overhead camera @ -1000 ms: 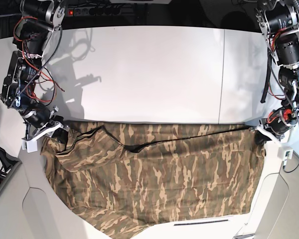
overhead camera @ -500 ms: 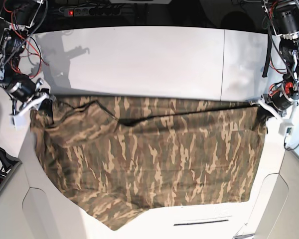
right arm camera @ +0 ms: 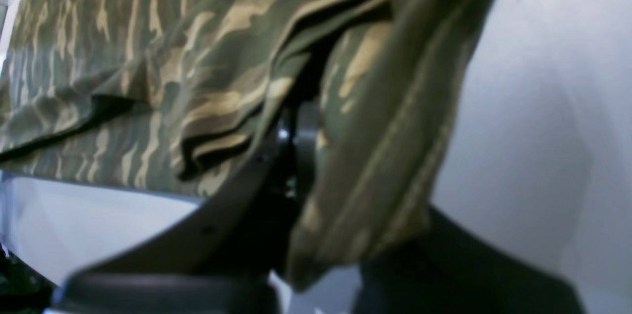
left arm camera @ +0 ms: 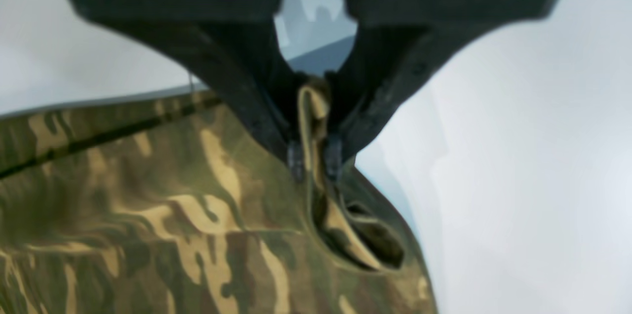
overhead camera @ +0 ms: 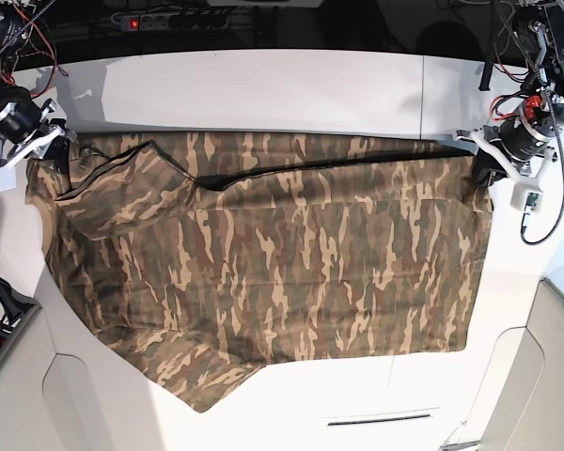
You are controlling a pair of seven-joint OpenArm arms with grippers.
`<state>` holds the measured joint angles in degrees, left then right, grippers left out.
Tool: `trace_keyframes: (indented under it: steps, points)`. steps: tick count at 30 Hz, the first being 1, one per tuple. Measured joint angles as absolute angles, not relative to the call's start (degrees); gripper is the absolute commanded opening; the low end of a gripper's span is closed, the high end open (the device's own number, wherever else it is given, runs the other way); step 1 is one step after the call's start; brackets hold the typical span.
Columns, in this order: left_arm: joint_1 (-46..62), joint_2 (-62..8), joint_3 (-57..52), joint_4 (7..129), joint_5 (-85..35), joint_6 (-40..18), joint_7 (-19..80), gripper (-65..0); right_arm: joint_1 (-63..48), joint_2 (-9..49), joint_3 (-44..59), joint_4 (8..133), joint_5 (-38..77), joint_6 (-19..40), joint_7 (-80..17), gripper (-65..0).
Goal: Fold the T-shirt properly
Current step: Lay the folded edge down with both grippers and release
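The camouflage T-shirt [overhead camera: 263, 263] lies spread across the white table [overhead camera: 263, 89], its far edge stretched taut between my two grippers. My left gripper [overhead camera: 481, 162] is shut on the shirt's far right corner; in the left wrist view the black fingers [left arm camera: 340, 121] pinch a fold of cloth [left arm camera: 311, 121]. My right gripper [overhead camera: 58, 150] is shut on the far left corner; in the right wrist view the cloth [right arm camera: 385, 106] drapes over the jaws and hides the tips. A sleeve [overhead camera: 197, 376] trails towards the near left.
A power strip [overhead camera: 174, 19] with a red light lies beyond the table's left edge. The table's near edge has a cut-out panel with a slot [overhead camera: 376, 420]. Cables hang from both arms at the far corners.
Both grippers have moved away towards the far side of the table, dragging the shirt with them. The shirt lies farther back and flatter, with its far edge straighter.
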<state>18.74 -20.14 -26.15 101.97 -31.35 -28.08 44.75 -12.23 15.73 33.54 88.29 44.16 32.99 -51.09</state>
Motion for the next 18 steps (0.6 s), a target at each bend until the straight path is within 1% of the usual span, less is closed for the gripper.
trace_keyframes:
  steps: [1,3,5,6,7,8,14,18]
  points:
    - [18.79,-19.81,-26.57,101.97,-31.38,-28.36,44.75,-62.0,-12.29,15.73,33.54,88.29,44.18,33.01,-51.09,-65.0]
    - [19.07,-19.55,-26.85,101.97,-31.38,-28.80,44.77,-52.4,-12.47,15.68,33.54,88.29,44.14,32.99,-51.11,-65.0]
    - [19.07,-19.53,-26.87,101.97,-31.24,-28.80,44.80,-42.7,-12.53,15.70,33.63,88.29,44.14,32.99,-51.09,-51.0]
    - [19.05,-19.53,-26.87,101.97,-31.35,-28.77,44.75,-39.1,-12.51,15.70,33.71,88.29,44.12,32.97,-51.07,-44.0]
    - [19.03,-19.53,-26.87,101.97,-31.31,-28.80,44.75,-37.8,-12.53,15.75,33.74,88.29,44.12,32.95,-50.83,-39.2]
    - [19.05,-19.53,-26.87,101.97,-31.31,-28.80,44.73,-37.9,-12.53,15.77,33.74,88.29,44.12,32.95,-50.46,-36.4]
    - [18.35,-19.53,-28.36,102.06,-31.33,-28.80,44.75,-37.9,-12.38,17.26,34.63,88.29,43.00,32.95,-44.64,-35.9]
    - [18.22,-19.55,-31.07,102.17,-31.55,-28.84,44.62,-37.9,-10.37,17.43,36.16,88.29,42.52,32.82,-44.14,-35.9]
